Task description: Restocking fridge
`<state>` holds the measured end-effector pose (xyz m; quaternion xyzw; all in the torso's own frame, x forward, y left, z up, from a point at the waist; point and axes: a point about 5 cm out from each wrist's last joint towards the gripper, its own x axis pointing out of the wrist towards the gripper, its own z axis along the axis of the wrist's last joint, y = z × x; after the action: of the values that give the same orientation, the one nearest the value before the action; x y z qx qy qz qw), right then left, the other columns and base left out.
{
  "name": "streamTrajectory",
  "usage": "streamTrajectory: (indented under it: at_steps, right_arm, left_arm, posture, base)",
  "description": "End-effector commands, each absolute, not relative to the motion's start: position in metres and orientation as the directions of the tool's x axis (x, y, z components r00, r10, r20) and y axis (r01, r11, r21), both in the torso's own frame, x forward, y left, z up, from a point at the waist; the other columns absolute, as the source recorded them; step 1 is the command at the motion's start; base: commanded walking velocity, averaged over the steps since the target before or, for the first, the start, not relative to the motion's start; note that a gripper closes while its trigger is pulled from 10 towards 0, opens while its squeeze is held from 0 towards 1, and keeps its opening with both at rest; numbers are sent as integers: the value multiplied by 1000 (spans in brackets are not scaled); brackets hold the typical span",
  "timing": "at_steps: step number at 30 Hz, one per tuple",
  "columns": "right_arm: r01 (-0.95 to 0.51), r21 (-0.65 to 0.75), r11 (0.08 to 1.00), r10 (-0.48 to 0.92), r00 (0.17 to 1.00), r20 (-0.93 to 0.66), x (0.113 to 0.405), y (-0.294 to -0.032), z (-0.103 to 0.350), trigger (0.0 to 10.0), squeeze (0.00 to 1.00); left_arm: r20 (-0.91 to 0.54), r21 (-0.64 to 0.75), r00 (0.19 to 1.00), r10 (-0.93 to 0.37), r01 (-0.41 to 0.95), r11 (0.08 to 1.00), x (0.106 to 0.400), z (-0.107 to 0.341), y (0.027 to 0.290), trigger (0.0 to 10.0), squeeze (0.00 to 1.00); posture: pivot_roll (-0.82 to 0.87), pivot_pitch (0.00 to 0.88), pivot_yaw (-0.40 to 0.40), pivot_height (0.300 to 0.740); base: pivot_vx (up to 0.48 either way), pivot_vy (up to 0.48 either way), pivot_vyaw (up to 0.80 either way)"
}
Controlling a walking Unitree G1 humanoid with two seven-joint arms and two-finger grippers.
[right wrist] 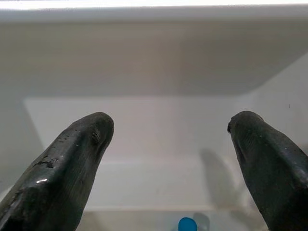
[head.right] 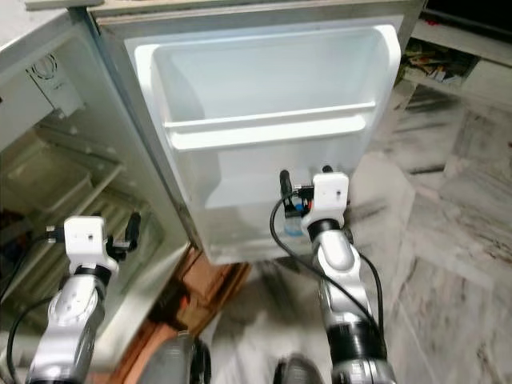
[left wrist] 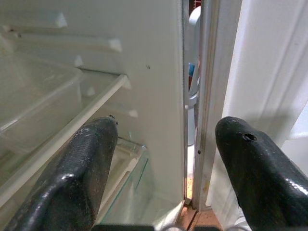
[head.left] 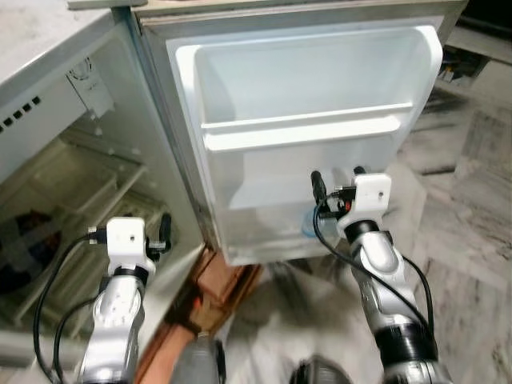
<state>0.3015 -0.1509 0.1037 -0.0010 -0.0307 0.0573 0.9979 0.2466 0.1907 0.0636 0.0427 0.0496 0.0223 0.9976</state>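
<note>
On the left, the fridge (head.left: 48,160) stands open, its clear shelves (left wrist: 57,125) showing in the left wrist view. The left gripper (head.left: 160,236) hangs near the cabinet's lower front edge, fingers (left wrist: 82,168) apart and gripping nothing. To the right, the door (head.left: 304,136) swings wide, with a white rail (head.left: 304,132) across its middle. The right gripper (head.left: 336,184) is held in front of and above the lower door bin, fingers (right wrist: 67,163) spread, empty. A bottle (right wrist: 187,224) (blue cap) sits in that bin below them.
</note>
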Motion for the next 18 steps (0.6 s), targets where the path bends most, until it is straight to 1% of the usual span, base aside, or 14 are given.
streamTrajectory:
  at_steps: [1, 7, 18]
  right_arm:
    - [-111, 1, 994, 111, 993, 38, 301, -151, 101, 10000, 0]
    - [-117, 6, 993, 116, 993, 32, 302, -149, 99, 10000, 0]
    - [-117, 6, 993, 117, 993, 24, 301, -150, 96, 10000, 0]
  left_arm:
    - [-122, 98, 991, 51, -39, 994, 244, 58, 192, 10000, 0]
    - [-136, 105, 989, 65, -51, 993, 244, 56, 193, 10000, 0]
    - [-144, 106, 988, 58, -42, 993, 245, 54, 192, 10000, 0]
  posture:
    - [89, 48, -1, 740]
    - [91, 45, -1, 740]
    - [89, 44, 2, 740]
  base:
    - [0, -289, 0]
    - [0, -331, 0]
    - [-271, -395, 0]
